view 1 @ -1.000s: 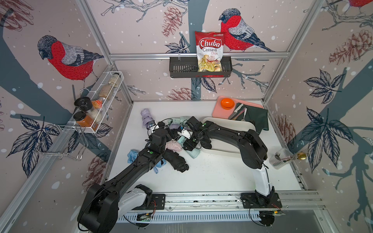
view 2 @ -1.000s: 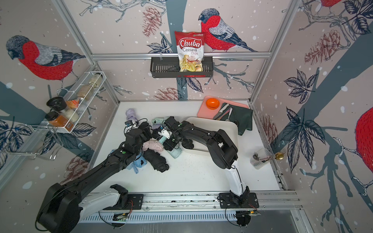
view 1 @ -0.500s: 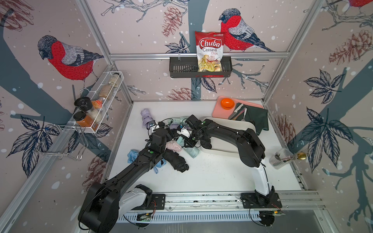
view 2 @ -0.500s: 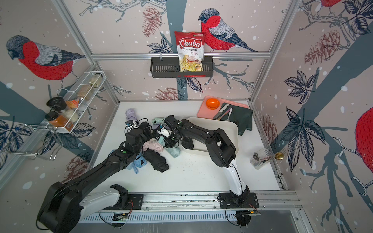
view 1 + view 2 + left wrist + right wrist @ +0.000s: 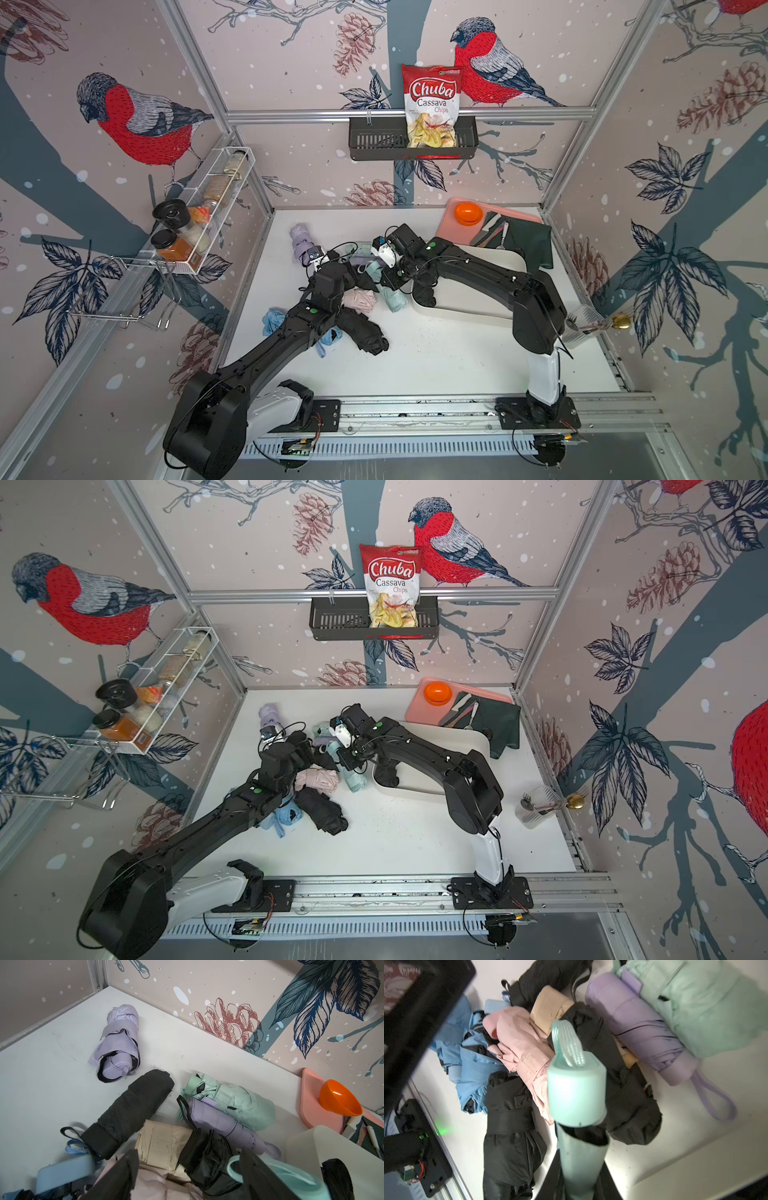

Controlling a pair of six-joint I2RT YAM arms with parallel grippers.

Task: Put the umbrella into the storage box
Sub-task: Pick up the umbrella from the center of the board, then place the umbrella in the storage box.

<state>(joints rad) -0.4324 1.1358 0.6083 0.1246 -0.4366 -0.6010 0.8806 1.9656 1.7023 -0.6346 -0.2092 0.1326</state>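
Umbrella (image 5: 577, 1093), mint, clamped in half-hidden right jaws; left jaws apart.

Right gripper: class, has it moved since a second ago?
Yes. Judged against the storage box, the right gripper has shifted slightly toward the back wall, closing on the mint umbrella.
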